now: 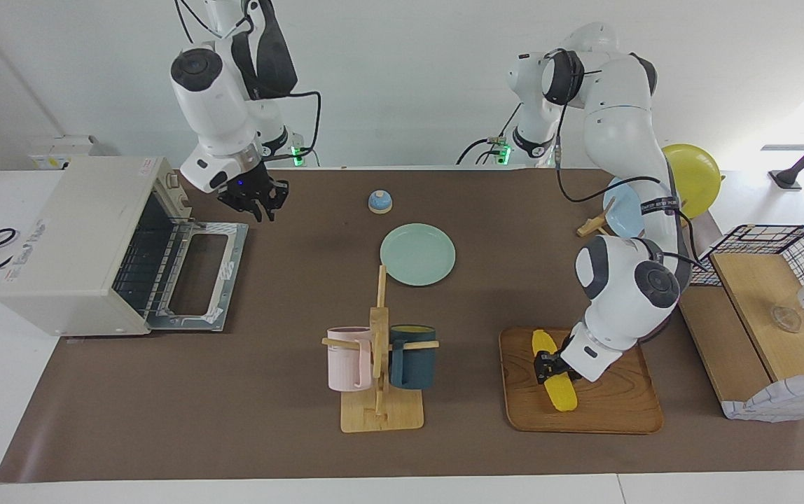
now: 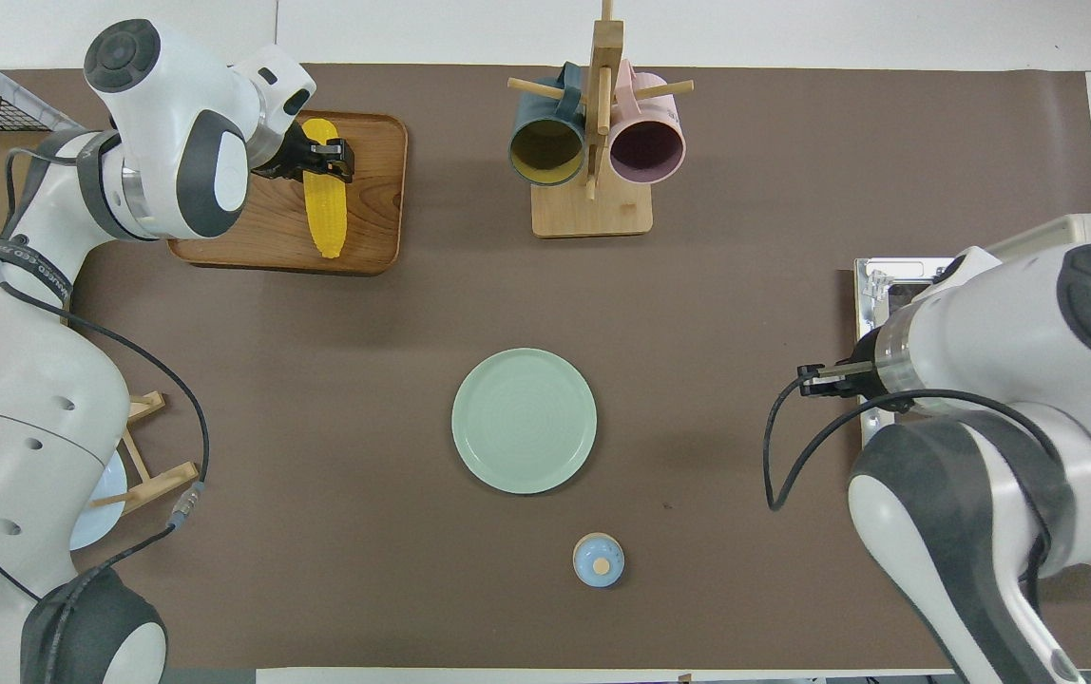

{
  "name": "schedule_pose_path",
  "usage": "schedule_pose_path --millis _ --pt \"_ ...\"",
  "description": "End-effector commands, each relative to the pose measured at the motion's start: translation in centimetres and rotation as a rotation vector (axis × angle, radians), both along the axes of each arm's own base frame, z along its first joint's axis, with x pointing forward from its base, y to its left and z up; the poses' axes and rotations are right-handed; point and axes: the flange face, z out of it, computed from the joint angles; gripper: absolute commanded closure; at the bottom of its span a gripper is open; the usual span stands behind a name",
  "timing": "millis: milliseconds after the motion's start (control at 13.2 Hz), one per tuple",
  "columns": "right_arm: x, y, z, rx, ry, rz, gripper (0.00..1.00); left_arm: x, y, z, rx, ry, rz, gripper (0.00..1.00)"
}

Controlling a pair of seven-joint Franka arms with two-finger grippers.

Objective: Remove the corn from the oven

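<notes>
Now lower corn [image 1: 555, 378] flat onto tray [image 1: 612, 413], left gripper [image 1: 546, 366] clamped on it; right gripper [image 1: 256, 201], finger state unclear, moving beside oven [image 1: 73, 245] door.

corn [image 1: 555, 372]: bright yellow cob, lying on wooden tray [image 1: 612, 413], lower right of the facing view
oven [image 1: 80, 245]: cream-white, door dropped open, left of the facing view

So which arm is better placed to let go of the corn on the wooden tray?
Left. The left gripper is already around the corn on the wooden tray. The right gripper is moving by the open oven door, at the right arm's end of the table.
</notes>
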Motion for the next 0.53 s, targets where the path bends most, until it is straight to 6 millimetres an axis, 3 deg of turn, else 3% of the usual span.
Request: schedule_pose_path --millis 0,303,454 --pt "-0.3 -0.7 -7.4 -0.048 -0.002 -0.014 1.0 0.3 0.3 -0.5 0.011 -0.024 -0.01 0.0" --pt "-1.6 -1.8 -10.5 -0.116 0.015 -0.087 1.0 0.0 0.4 0.5 0.01 0.01 -0.011 0.0" --pt "-3.1 -2.7 -11.8 -0.118 0.019 -0.11 1.0 -0.7 0.5 3.5 0.011 0.027 -0.019 0.0"
